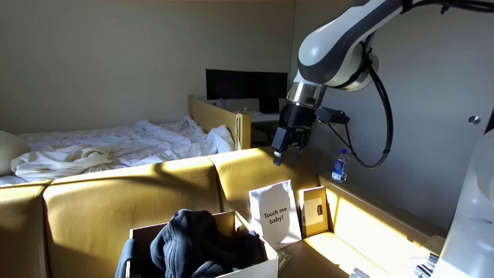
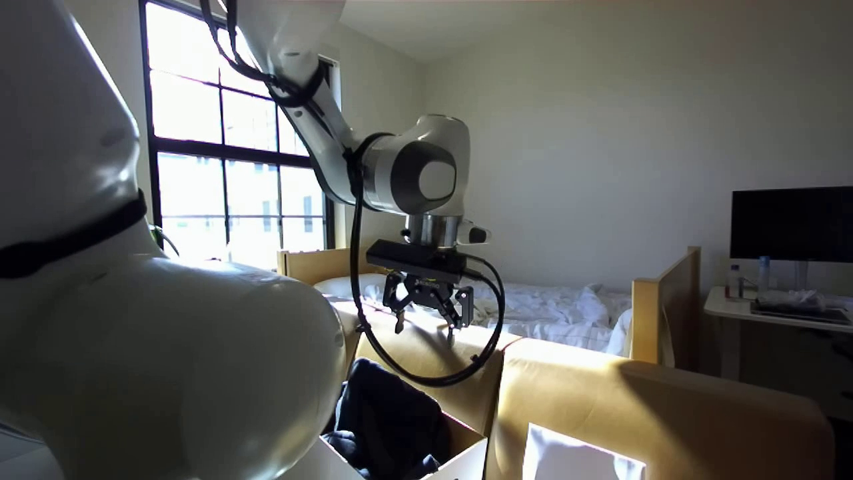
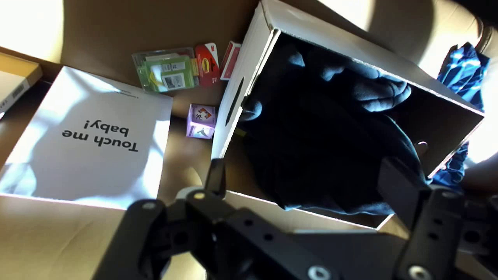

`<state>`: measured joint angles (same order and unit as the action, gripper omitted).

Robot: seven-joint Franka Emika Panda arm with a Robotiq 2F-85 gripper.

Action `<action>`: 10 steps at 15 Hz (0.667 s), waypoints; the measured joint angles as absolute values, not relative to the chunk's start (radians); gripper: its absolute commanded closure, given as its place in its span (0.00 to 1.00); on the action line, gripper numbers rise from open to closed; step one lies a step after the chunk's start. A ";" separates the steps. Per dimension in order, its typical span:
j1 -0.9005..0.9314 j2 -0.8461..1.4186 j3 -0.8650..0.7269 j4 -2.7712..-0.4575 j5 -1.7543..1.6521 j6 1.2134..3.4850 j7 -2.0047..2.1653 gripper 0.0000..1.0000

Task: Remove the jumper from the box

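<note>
The jumper is a dark navy cloth bundled in the open white box. It shows in both exterior views [image 1: 185, 243] [image 2: 386, 420] and in the wrist view [image 3: 330, 151]. It rises above the rim of the box [image 1: 268, 266] [image 2: 470, 460], which also shows in an exterior view and in the wrist view [image 3: 327, 29]. My gripper is open and empty in both exterior views [image 1: 286, 157] [image 2: 425, 331]. It hangs pointing down, well above the box and apart from the jumper. In the wrist view its spread fingers [image 3: 305, 175] frame part of the jumper. The jumper's underside is hidden.
The box stands on a tan sofa [image 1: 131, 204]. Beside it lean a white "Touch me baby!" sign [image 1: 274, 216] and a yellow box [image 1: 314, 212]. A green package [image 3: 171, 74] and purple box [image 3: 201, 121] lie near. A bottle [image 1: 340, 168] stands on the armrest. Blue cloth [image 3: 465, 74] lies outside.
</note>
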<state>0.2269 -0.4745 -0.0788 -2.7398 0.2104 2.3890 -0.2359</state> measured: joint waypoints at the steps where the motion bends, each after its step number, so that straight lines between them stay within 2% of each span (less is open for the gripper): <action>1: 0.246 -0.425 -0.047 -2.726 0.231 2.472 -0.211 0.00; 3: 0.264 -0.345 0.016 -2.687 0.234 2.567 -0.154 0.00; 10: 0.269 -0.302 0.044 -2.647 0.234 2.576 -0.140 0.00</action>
